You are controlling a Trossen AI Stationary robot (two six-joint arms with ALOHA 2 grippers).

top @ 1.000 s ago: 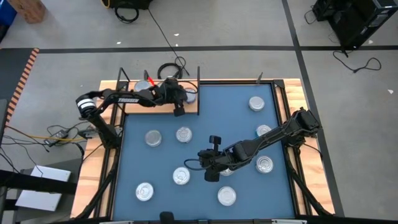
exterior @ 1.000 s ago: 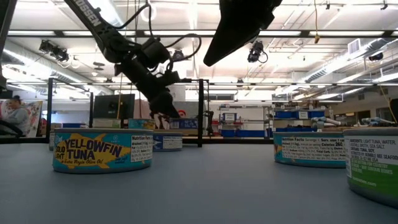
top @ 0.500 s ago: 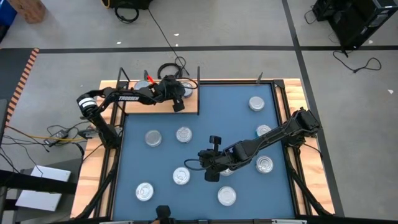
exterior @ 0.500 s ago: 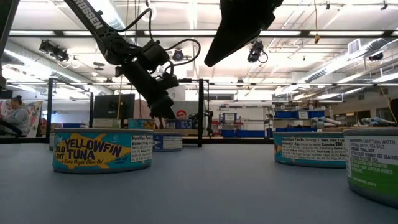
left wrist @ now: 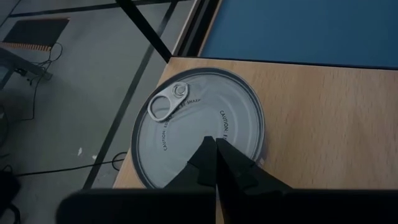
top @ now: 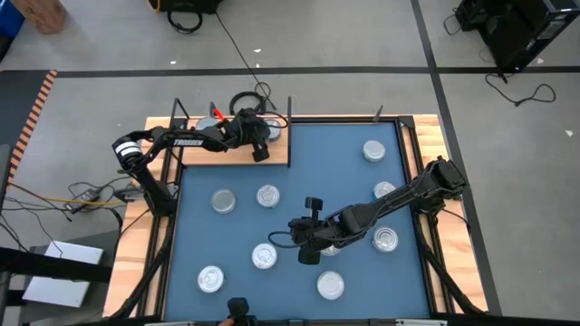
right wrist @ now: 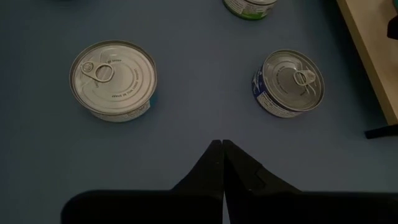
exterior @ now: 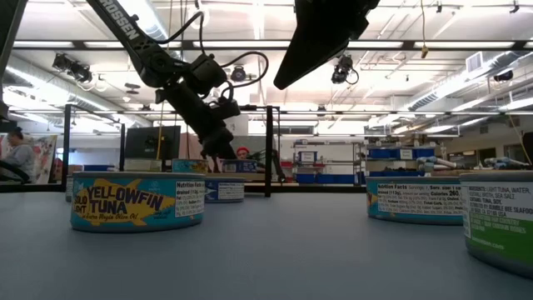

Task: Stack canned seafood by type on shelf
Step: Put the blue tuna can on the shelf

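Observation:
Several round silver tins lie on the blue mat, among them one (top: 267, 195) and one (top: 264, 256). One pull-tab tin (left wrist: 199, 127) stands on the wooden shelf (top: 208, 152) near its far right corner. My left gripper (left wrist: 216, 142) is shut and sits right over that tin's lid; from above it (top: 261, 145) covers part of the tin. My right gripper (top: 308, 249) is shut and hovers above the middle of the mat. Its wrist view shows three tins (right wrist: 113, 79) (right wrist: 289, 82) beyond the fingertips (right wrist: 222, 144). My left gripper points its shut fingers down at the shelf tin's lid (left wrist: 205, 118), near the lid's middle. Whether the tips touch the lid I cannot tell.
Thin black posts (top: 178, 110) (top: 289, 107) stand at the shelf's ends. More tins sit near the mat's right side (top: 373, 150) (top: 387, 239) and near edge (top: 330, 285) (top: 210, 278). A labelled tuna tin (exterior: 137, 200) stands close in the low view. The mat's far middle has free room.
My left gripper has moved a little toward the table's far edge. The right arm has kept still.

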